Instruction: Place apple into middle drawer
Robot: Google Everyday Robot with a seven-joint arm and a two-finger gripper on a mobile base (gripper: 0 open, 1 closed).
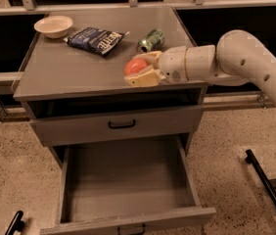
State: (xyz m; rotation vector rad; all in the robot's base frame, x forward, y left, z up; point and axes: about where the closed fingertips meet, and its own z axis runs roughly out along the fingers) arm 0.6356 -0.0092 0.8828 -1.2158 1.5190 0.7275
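Observation:
The apple (pixel 136 66) is orange-red and sits between the cream fingers of my gripper (pixel 139 70), which is shut on it just above the front right part of the cabinet top (pixel 69 67). My white arm reaches in from the right. The middle drawer (pixel 128 180) is pulled out wide below, with a bare flat grey floor and low side walls. Above it is a shallow shut drawer front with a black loop handle (pixel 122 125).
On the cabinet top are a green soda can (pixel 150 39) lying on its side behind the gripper, a dark blue chip bag (pixel 95 39) and a white bowl (pixel 53 26) at the back left. A black bar (pixel 269 187) lies on the floor at right.

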